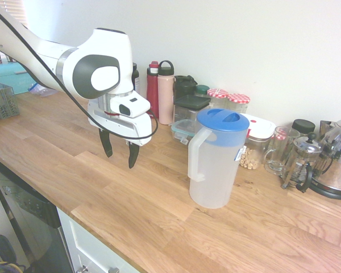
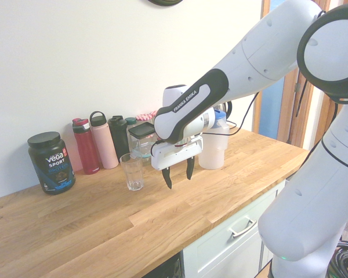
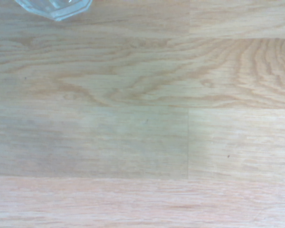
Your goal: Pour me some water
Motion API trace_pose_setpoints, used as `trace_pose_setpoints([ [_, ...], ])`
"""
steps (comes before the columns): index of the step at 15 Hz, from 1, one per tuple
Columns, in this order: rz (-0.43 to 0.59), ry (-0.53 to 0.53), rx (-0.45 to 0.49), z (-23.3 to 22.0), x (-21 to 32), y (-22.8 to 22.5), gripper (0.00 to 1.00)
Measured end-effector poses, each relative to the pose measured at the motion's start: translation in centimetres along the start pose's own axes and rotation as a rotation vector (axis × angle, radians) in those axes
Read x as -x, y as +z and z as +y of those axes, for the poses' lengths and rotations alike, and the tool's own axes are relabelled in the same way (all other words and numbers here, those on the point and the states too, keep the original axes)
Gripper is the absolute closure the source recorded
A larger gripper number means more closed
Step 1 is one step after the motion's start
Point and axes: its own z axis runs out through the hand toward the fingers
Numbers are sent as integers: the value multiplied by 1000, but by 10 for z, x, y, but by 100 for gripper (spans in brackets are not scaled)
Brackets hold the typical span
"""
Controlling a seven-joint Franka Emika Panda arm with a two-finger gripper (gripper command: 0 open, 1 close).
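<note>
First exterior view: gripper (image 1: 120, 161) hangs over the wooden counter (image 1: 153, 199), fingers pointing down, jaws wide, nothing between them. Pitcher (image 1: 217, 165) stands upright on the counter, translucent body, blue lid (image 1: 222, 120), handle toward the gripper, not touching it. Behind the pitcher: food container with a dark lid (image 1: 191, 103), low clear container (image 1: 183, 130), jars with red-checked lids (image 1: 228, 97). Red bottle (image 1: 153, 94) and pink bottle (image 1: 166, 96) stand side by side near the wall. On the pitcher's other side: white-lidded jar (image 1: 254, 143), clear glass mug (image 1: 279, 151), French press (image 1: 302, 161), glass kettle (image 1: 335, 162) on a dark base. Blue box (image 1: 12, 77) and grey rack (image 1: 4, 100) sit at the far end. Second exterior view: same spread jaws, tips above the wood. Drinking glass (image 2: 133, 172) stands upright and apart from the gripper, on the side away from the pitcher. Pitcher is partly hidden behind the arm. Black Vega Sport tub (image 2: 51, 163) is beside the red bottle; dark shaker (image 2: 119, 136) is next to the pink one. Drawer (image 2: 232, 231) with a metal handle below the counter. Wrist view: mostly wood grain, plus part of the glass, cut off by the frame edge.
</note>
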Motion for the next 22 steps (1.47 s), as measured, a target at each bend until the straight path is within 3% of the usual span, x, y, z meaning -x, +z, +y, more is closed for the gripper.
trace_pose_setpoints([
  [4, 6, -33, 5, -2, -2, -8, 0],
  [7, 18, -90, -8, 6, -13, -70, 0],
  [11, 70, 58, -64, 63, -36, -164, 0],
  [14, 110, 182, -111, 112, -58, -198, 0],
  [18, 136, 291, -127, 158, -95, -201, 0],
  [22, 136, 249, -93, 164, -125, -173, 0],
])
